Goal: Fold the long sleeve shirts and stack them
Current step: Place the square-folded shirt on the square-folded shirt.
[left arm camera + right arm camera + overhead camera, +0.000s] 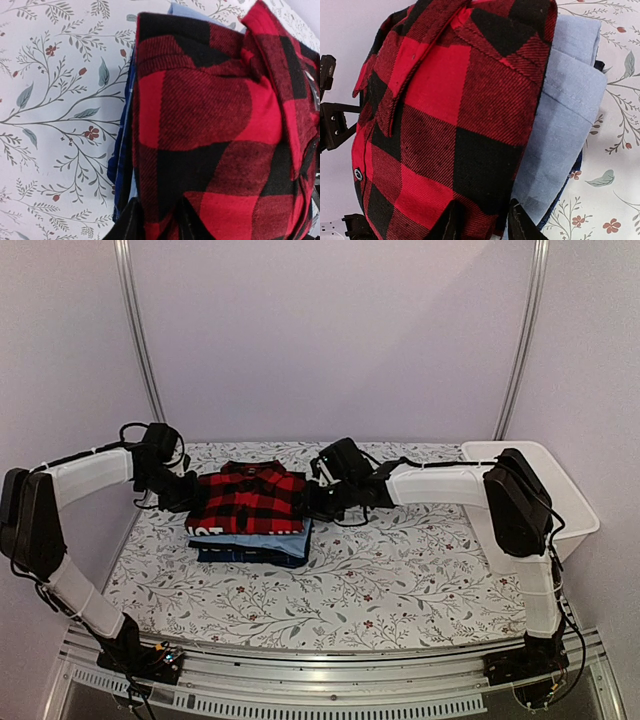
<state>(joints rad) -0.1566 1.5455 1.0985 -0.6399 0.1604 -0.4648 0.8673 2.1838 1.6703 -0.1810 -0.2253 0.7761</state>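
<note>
1. Top external view gives us the layout. The flannel shirt (250, 502) lies folded on the light blue shirt (265, 541), which lies on the navy garment (250, 557). All 3 form 1 stack on the table (400, 575).
2. We read the flannel shirt's long axis as running from its collar at the far end to the white lettering at its near edge. The 2 claws meet it across that axis, 1 on each long flank.
3. Our left gripper (156, 222) is at the flannel shirt's left flank. Its fingers are drawn in to a narrow gap that checked cloth fills, but we judge it to be opening, letting go of the folded edge.
4. Our right gripper (482, 225) is at the flannel shirt's right flank, and its fingers are letting go of the red-and-black fold the same way.
5. Neither arm is nearer, since both touch the flannel shirt.
6. On the flannel shirt's right, the light blue shirt juts out past its edge. On its left, the blue and navy layers show as thin edges just beneath and close to flush.
7. Bare table lies left, right and nearer of the flannel shirt. The white basket (575, 502) stands well apart to its right.
8. We judge the coming move to be the rest of this release, with each claw then drawn straight outward from its flank. The risk is tugging the flannel shirt askew.
</note>
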